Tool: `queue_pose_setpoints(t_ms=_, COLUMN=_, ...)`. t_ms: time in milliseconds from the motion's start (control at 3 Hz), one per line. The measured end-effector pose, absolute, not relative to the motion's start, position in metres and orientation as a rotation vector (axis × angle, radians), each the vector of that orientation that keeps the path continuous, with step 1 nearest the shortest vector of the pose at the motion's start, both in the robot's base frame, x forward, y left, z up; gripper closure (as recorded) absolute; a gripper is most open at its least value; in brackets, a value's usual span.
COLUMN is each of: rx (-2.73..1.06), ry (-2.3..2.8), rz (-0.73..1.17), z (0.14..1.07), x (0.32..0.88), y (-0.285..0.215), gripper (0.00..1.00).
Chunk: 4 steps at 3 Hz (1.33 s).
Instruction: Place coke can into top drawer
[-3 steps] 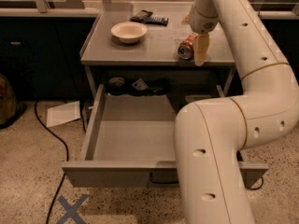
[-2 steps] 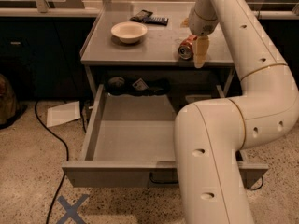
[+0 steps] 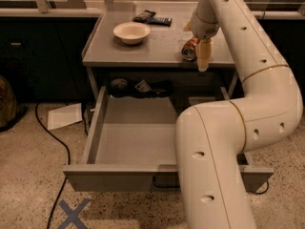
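Observation:
The coke can (image 3: 189,49), red-orange with a silver top, lies tilted on the grey tabletop (image 3: 143,51) near its right front edge. My gripper (image 3: 200,56) hangs down from the arm right against the can's right side, at tabletop height. The top drawer (image 3: 119,175) is pulled far out below the tabletop. Its grey inside shows nothing in it, and its right part is hidden behind my arm. A dark loop handle (image 3: 163,184) shows on the front panel.
A cream bowl (image 3: 131,32) sits on the tabletop to the left of the can, with dark flat objects (image 3: 152,18) at the back. Small items (image 3: 138,87) lie in the recess behind the drawer. Paper (image 3: 64,116), a cable (image 3: 62,147) and a blue tape cross (image 3: 74,213) are on the floor.

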<state>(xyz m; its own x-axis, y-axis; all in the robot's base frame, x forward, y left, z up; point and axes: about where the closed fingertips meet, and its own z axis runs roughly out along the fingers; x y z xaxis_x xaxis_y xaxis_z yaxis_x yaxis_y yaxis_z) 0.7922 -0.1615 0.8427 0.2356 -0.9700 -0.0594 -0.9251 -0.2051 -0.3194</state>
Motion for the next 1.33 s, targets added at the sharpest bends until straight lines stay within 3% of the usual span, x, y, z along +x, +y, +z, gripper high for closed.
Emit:
queue_pose_setpoints(t_ms=1000, rx=-2.218, ry=1.785, rz=-0.249, z=0.8325, x=0.8012, y=-0.1626, gripper=0.0)
queue_pose_setpoints(t_ms=1333, rx=-2.218, ry=1.785, rz=-0.249, z=0.8325, x=0.8012, y=-0.1626, gripper=0.18)
